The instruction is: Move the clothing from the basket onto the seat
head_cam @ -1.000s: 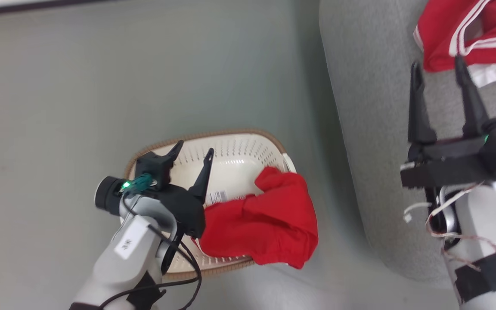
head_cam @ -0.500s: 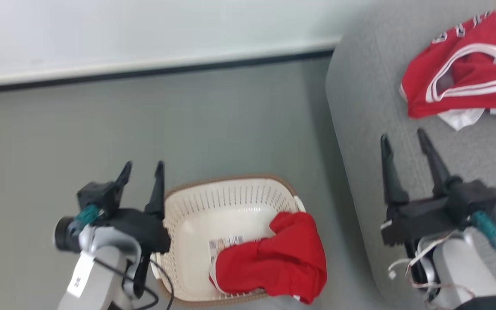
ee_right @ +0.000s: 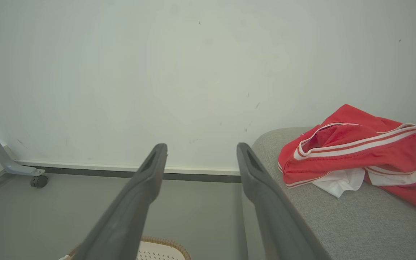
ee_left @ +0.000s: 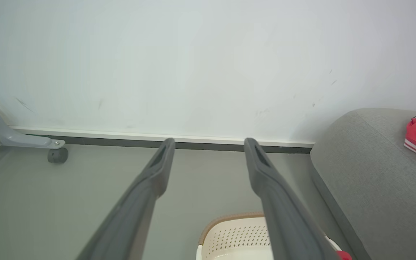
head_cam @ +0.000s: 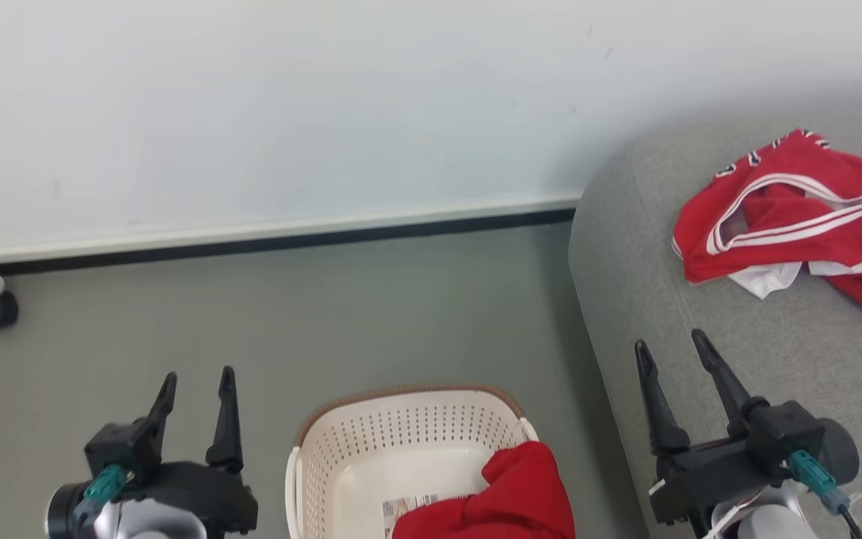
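A striped red garment (head_cam: 790,217) is seen on the grey fabric sofa (head_cam: 663,299), a plain red garment (head_cam: 506,501) in the cream perforated basket (head_cam: 401,419). The left gripper (head_cam: 198,376) and right gripper (head_cam: 668,340) are held open, empty.

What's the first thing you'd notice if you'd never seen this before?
The bright red striped garment crumpled on the grey sofa at the right grabs the eye first. Then a plain red garment heaped in the near right corner of the cream basket on the floor.

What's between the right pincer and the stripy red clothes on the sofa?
Just bare grey sofa between the right pincer and the stripy red clothes, in the head view.
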